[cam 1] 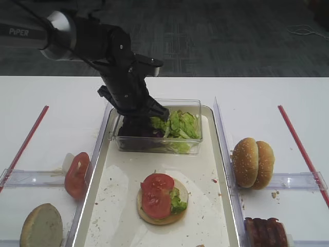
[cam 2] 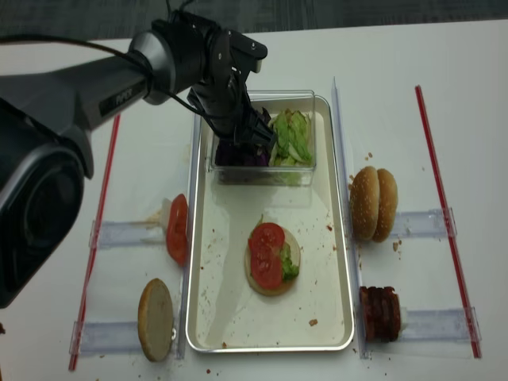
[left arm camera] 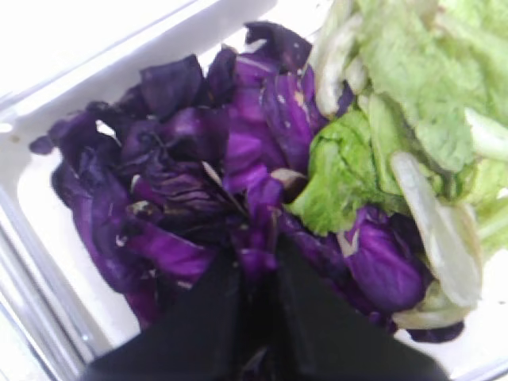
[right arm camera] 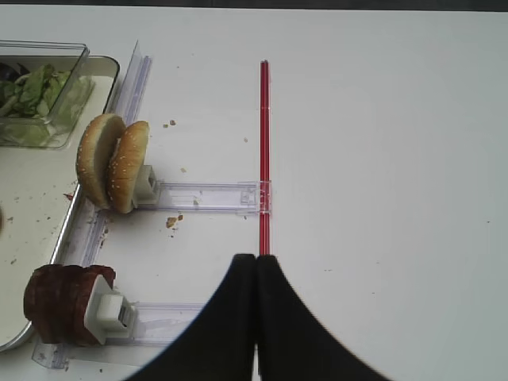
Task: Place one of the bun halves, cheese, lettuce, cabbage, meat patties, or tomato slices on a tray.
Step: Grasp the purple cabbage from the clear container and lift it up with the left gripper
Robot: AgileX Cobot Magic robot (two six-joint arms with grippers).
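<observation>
My left gripper [left arm camera: 258, 255] reaches down into the clear box [cam 1: 198, 110] at the tray's far end and is shut on a purple cabbage [left arm camera: 182, 182] leaf, next to the lettuce [left arm camera: 413, 79]. The tray [cam 1: 205, 206] holds a bun half [cam 1: 154, 217] topped with lettuce and two tomato slices [cam 1: 156, 193]. Tomato slices [cam 1: 76, 175] and a bun half [cam 1: 41, 226] stand to the tray's left. To its right stand bun halves [right arm camera: 111, 163] and meat patties [right arm camera: 59, 302]. My right gripper [right arm camera: 255, 259] is part open and holds nothing, right of the tray. No cheese is in view.
Clear plastic holders [right arm camera: 206, 194] carry the food on both sides of the tray. Red strips [cam 1: 300, 149] [cam 1: 25, 144] run along the table on both outer sides. Crumbs lie on the tray and by the holders.
</observation>
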